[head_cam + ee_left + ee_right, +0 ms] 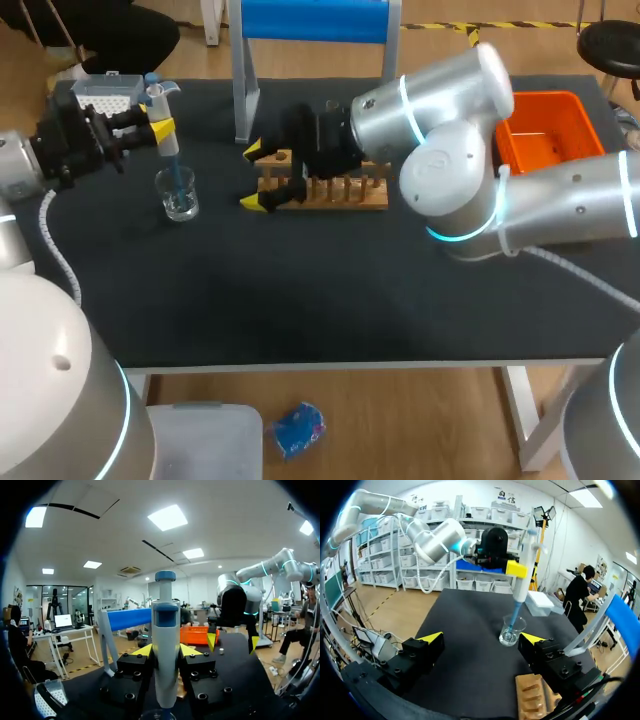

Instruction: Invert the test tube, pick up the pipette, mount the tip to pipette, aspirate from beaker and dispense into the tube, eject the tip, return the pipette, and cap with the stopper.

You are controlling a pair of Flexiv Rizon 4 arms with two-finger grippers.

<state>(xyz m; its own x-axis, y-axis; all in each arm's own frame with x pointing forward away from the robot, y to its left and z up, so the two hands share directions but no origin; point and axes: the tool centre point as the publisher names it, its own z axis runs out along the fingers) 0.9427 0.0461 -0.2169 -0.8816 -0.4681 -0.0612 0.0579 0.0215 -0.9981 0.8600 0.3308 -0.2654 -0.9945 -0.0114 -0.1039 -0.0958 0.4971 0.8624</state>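
Observation:
My left gripper (pixel 150 130) is shut on the white and blue pipette (pixel 165 130), held upright with its tip down inside the glass beaker (pixel 178 195). In the left wrist view the pipette (pixel 166 650) stands between the yellow-tipped fingers (pixel 142 651). My right gripper (pixel 255 177) is open at the left end of the wooden rack (pixel 325 190), holding nothing. In the right wrist view the beaker (pixel 511 630) and pipette (pixel 522 575) are ahead of the open right gripper (pixel 482 640), and the rack (pixel 535 695) is under its fingers. I cannot make out the test tube; the white stopper is on the table in front of the orange bin.
A tip box (pixel 108 93) sits at the table's back left, behind my left gripper. An orange bin (pixel 545 130) stands at the back right. A blue-topped stand (pixel 310 20) rises behind the rack.

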